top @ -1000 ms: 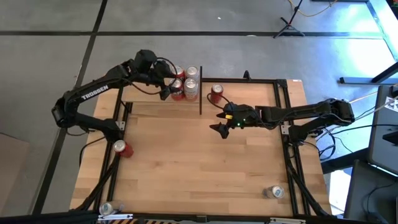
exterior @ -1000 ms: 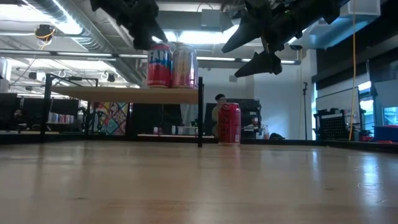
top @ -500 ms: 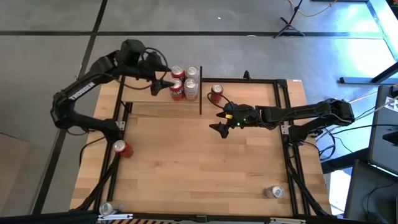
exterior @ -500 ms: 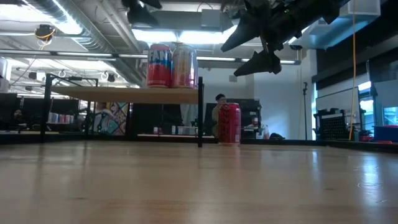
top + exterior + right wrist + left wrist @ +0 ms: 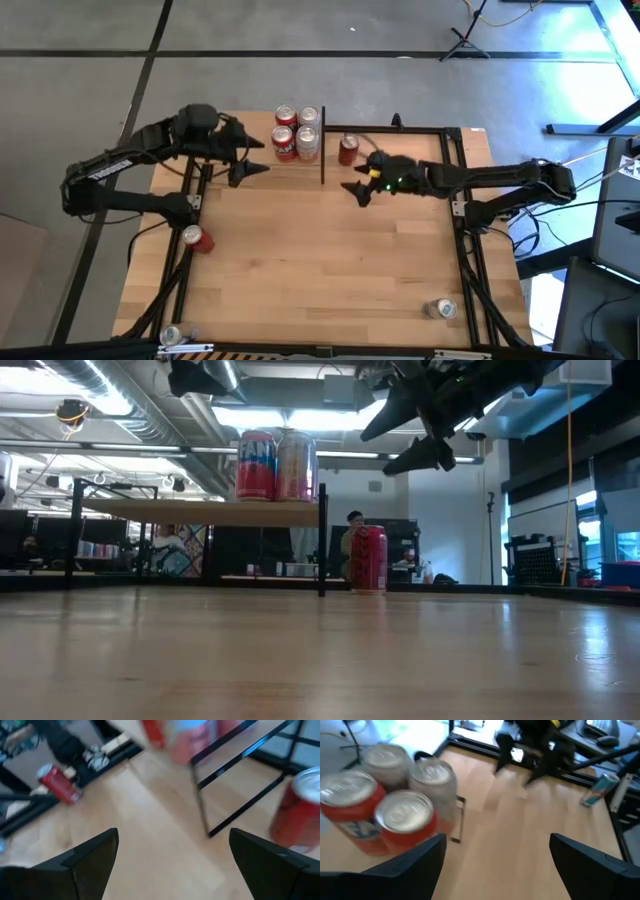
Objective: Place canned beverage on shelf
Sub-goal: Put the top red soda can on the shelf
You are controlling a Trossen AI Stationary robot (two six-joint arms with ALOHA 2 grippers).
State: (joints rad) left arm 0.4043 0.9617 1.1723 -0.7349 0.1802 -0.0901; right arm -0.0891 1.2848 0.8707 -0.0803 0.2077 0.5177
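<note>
Cans are in three places from where I sit. Four cans (image 5: 296,133) stand clustered at the right end of the shelf (image 5: 262,168), beside its black front post. One more, the red can (image 5: 347,151), stands upright on the desk (image 5: 320,270) just right of that post, and I take it for the next one to go up. Another red can (image 5: 197,239) stands upright at the desk's left edge, and two silver cans sit near the front corners, one left (image 5: 171,335) and one right (image 5: 441,309).

My left gripper (image 5: 249,159) hovers over the shelf just left of the cluster, jaws apart and holding nothing; its wrist view shows the four can tops close ahead and nothing between the fingers (image 5: 415,865). I judge that side's placing is done.

My right gripper (image 5: 358,187) hangs above the desk near the upright red can, on its front-right side and not touching it. Its jaws are spread wide and empty, and in its wrist view the red can (image 5: 300,810) sits off to one side rather than between the fingers (image 5: 92,855).

So I read the step in hand as the reach for that can. The next move calls for swinging the right gripper toward the can until it sits between the jaws, dropping to mid-height, then closing. The shelf post stands close by, so I'd watch clearance there.
</note>
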